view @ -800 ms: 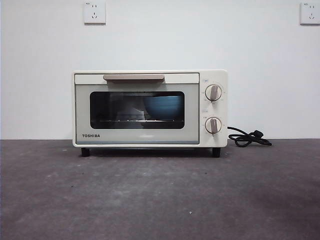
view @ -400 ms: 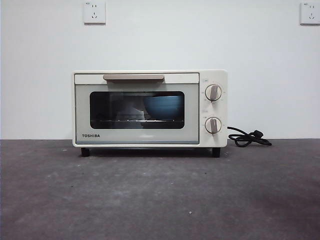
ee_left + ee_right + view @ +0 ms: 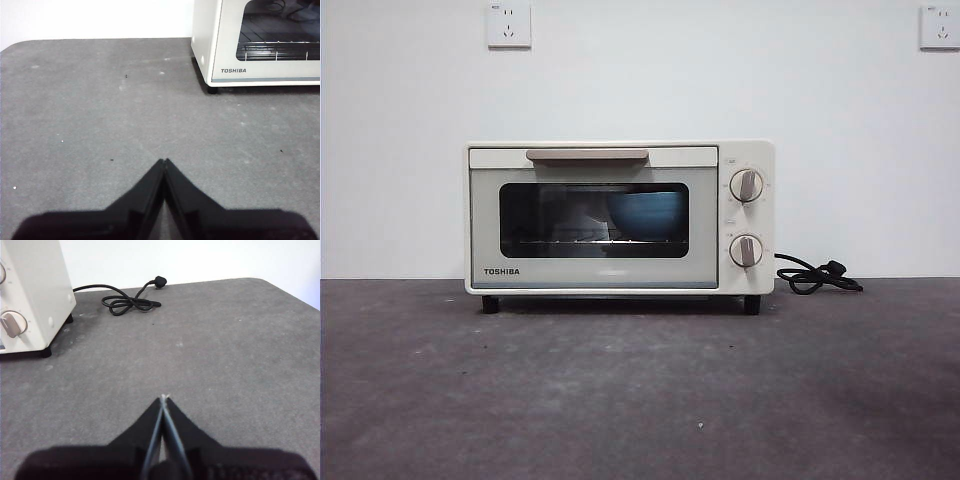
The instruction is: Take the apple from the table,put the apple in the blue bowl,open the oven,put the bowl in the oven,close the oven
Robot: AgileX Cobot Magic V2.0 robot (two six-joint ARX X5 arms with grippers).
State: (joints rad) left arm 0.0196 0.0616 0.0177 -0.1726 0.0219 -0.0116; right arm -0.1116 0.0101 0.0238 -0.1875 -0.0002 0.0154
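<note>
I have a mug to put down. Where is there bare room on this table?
The table is bare in front of the oven, and beside its knobless side wall. Past its knob side lies the coiled black cord, crowding the back there.

I see the cream-white oven [image 3: 620,217] standing square on the dark grey tabletop [image 3: 640,390], door shut — its beige handle level across the top. Through the dark glass, the blue bowl [image 3: 647,213] sits upright on the rack, toward the knob side — I can't make out the apple.

My front camera sits low, facing the oven [image 3: 620,217] squarely; my wrist cameras look down from either side, each catching one oven corner.
</note>
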